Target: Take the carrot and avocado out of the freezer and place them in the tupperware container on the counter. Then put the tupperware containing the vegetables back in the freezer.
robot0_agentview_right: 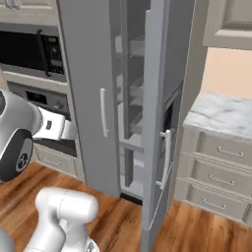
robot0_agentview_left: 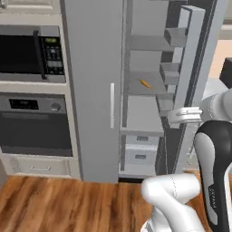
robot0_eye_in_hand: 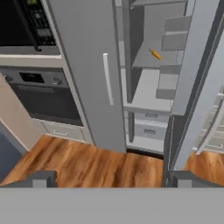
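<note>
The small, thin, bright-orange carrot (robot0_agentview_left: 144, 84) lies on a grey shelf inside the tall grey freezer (robot0_agentview_left: 93, 90), about halfway up. I cannot spot the avocado. One freezer door (robot0_agentview_right: 160, 123) stands swung open, and the other door, with its white bar handle (robot0_agentview_left: 112, 105), is closed. Low down inside are two grey drawers (robot0_agentview_left: 139, 152). My gripper (robot0_eye_in_hand: 111, 179) is spread wide and holds nothing; it hangs in the air, well apart from the carrot, above the brown wooden floor (robot0_eye_in_hand: 87, 162). The white-and-grey marble counter (robot0_agentview_right: 221, 115) sits to the right of the freezer, over drawers with metal handles. A black microwave (robot0_agentview_left: 29, 54) and a dark oven (robot0_agentview_left: 36, 127) are to the left.
</note>
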